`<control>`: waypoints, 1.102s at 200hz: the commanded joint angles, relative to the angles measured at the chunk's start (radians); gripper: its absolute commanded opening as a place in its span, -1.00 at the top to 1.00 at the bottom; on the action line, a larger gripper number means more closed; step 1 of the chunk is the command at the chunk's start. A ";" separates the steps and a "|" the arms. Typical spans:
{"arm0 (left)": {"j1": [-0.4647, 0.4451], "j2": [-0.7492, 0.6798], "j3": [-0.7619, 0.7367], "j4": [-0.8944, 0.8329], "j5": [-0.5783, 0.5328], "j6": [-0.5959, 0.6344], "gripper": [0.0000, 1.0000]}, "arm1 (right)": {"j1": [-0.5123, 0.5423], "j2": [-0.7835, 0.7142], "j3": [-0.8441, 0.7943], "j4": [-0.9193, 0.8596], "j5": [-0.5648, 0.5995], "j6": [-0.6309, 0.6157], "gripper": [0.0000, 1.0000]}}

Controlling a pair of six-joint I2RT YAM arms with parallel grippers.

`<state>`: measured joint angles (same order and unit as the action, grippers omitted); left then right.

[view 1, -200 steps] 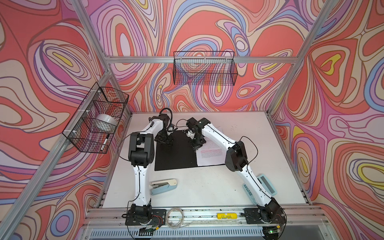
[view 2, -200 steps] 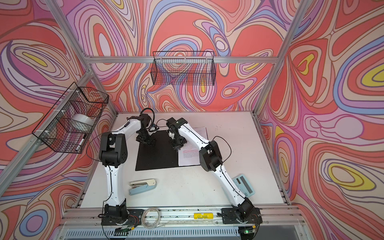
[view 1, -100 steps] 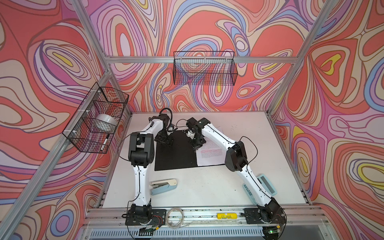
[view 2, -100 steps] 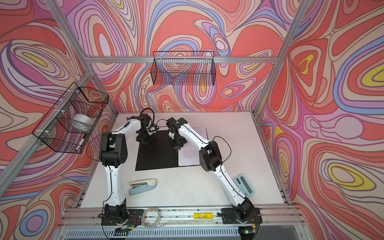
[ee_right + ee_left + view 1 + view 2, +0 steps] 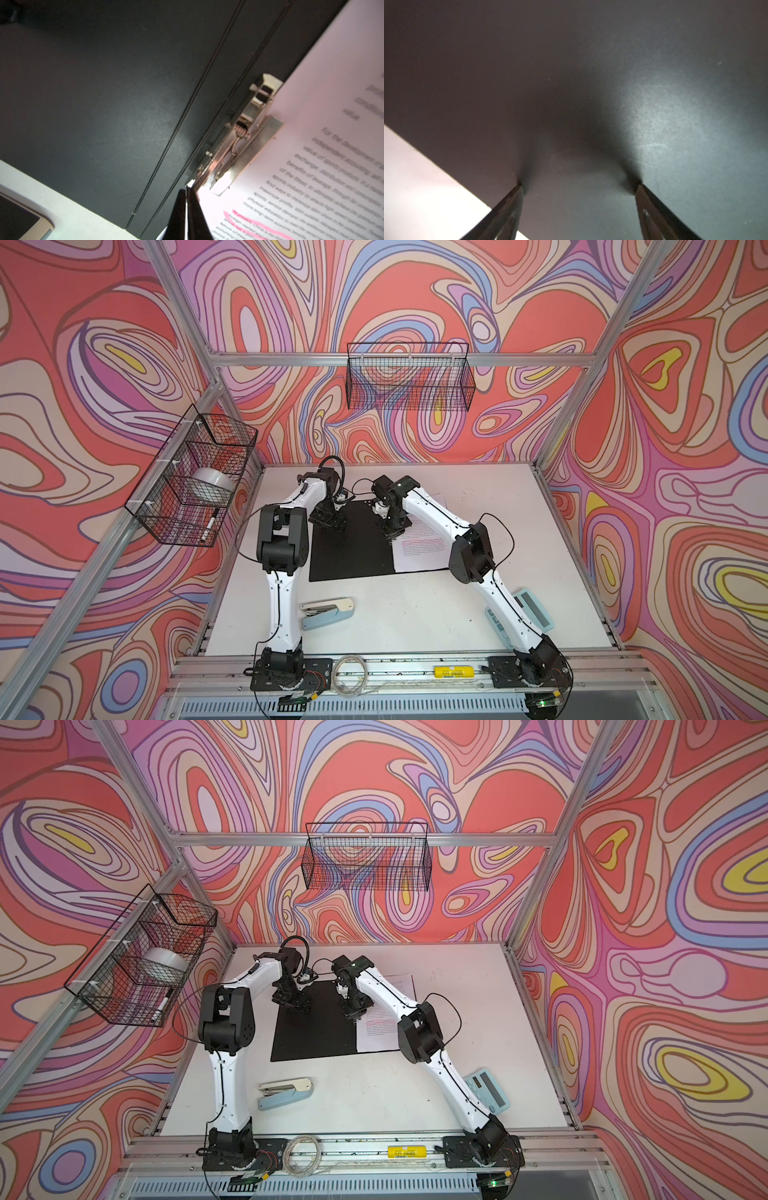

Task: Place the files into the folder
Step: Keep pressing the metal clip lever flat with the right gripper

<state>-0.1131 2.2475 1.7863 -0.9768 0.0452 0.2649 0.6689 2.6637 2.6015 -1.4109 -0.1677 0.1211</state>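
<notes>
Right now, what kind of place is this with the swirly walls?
Probably a robot test booth set up like a desk: a metal frame holds swirly printed walls, and office things lie about, a stapler, a calculator, a folder.

Both top views look down from high above the front edge, sharing the whole table (image 5: pixel 415 614). Each wrist view sits very close over the open folder (image 5: pixel 571 83); the right also shows the files (image 5: pixel 322 155).

This is a robot test cell in a lab. An aluminium frame (image 5: pixel 291 360) carries swirl-printed wall panels (image 5: pixel 415 302) around a white table (image 5: pixel 415 614). Two white robot arms (image 5: pixel 282 605) are bolted to its front rail (image 5: pixel 407 662).
</notes>
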 commanded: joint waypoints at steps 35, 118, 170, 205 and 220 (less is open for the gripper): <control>0.019 0.118 -0.046 0.015 -0.062 -0.002 -0.68 | -0.006 0.095 -0.044 -0.052 0.090 -0.001 0.88; 0.019 0.121 -0.042 0.013 -0.063 -0.002 -0.67 | -0.005 0.080 -0.008 -0.043 0.060 0.002 0.87; 0.019 0.122 -0.041 0.012 -0.064 -0.003 -0.67 | -0.005 0.070 -0.009 -0.043 0.065 0.001 0.86; 0.018 0.122 -0.042 0.013 -0.064 -0.004 -0.67 | -0.005 0.070 -0.011 -0.045 0.077 -0.003 0.86; 0.019 0.122 -0.040 0.012 -0.066 -0.003 -0.67 | -0.005 0.067 -0.007 -0.044 0.084 -0.004 0.86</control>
<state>-0.1120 2.2524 1.7935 -0.9821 0.0444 0.2649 0.6693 2.6633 2.6144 -1.4197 -0.1680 0.1219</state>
